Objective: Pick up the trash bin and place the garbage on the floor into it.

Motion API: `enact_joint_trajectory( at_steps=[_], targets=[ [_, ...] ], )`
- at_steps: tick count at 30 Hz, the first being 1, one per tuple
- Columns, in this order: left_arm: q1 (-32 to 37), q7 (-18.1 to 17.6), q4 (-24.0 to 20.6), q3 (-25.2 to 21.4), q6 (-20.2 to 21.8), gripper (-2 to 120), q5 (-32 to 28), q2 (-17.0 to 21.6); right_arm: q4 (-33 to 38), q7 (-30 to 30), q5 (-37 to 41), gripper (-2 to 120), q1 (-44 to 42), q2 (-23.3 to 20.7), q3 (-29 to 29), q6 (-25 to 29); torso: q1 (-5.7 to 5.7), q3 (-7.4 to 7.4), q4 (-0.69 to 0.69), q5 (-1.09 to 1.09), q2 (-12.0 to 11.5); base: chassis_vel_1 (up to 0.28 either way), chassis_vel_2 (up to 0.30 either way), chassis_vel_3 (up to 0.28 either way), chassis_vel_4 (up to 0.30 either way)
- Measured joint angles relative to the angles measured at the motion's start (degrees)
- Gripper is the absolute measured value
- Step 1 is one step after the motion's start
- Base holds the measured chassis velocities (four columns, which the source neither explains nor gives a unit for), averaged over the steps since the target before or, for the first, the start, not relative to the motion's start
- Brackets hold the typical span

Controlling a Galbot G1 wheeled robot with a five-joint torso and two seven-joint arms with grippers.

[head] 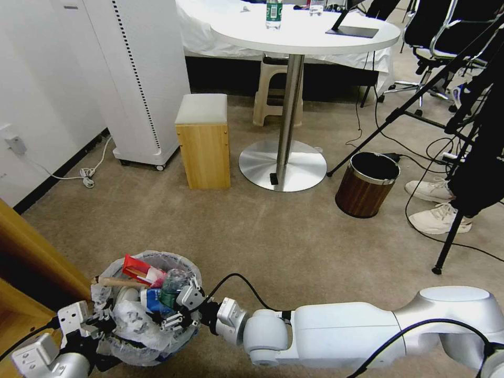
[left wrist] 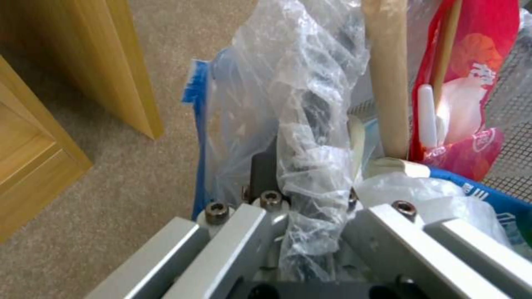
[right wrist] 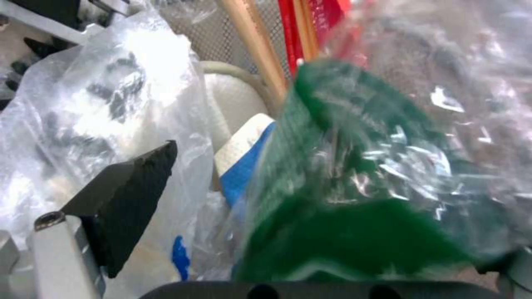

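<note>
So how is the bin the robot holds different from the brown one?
The trash bin has a crinkly white plastic liner; the brown bin has wood-grain sides and a shiny metal rim. The trash bin is stuffed with garbage; the brown bin looks dark inside. Both are round, but only the brown bin sits on the carpet.

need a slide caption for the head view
Left hand grips the trash bin; right hand is open beside a green-labelled bottle in it.

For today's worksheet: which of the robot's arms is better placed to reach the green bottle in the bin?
Probably the right. The right gripper sits over the trash bin beside the green bottle; the left gripper is clamped on the bin's bag-lined rim.
</note>
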Motion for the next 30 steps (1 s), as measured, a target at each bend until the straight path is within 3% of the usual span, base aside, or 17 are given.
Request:
enact_joint_trajectory(
  at_steps=[11, 21, 30],
  targets=[
    [0.0, -0.1, 1.5, -0.6, 0.1, 0, -0.4, 0.9, 1.5, 0.4, -0.9, 100, 0.0, -0.2, 2.8, 0.6, 0.0, 0.0, 0.01, 0.0, 0.0, 0.0, 0.0, 0.0, 0.0],
    [0.5, -0.9, 2.4, -1.1, 1.1, 0, -2.3, 2.5, 4.6, 0.4, -0.9, 100, 0.2, -3.9, 5.9, 0.8, 0.0, 0.0, 0.01, 0.0, 0.0, 0.0, 0.0, 0.0, 0.0],
    [0.4, -2.3, 3.7, -1.3, 2.4, 0, -6.0, 6.2, 7.9, 1.6, -1.6, 100, -1.2, -9.1, 10.7, 1.1, 0.0, 0.0, 0.01, 0.01, 0.0, 0.0, 0.0, 0.0, 0.0]
  ],
)
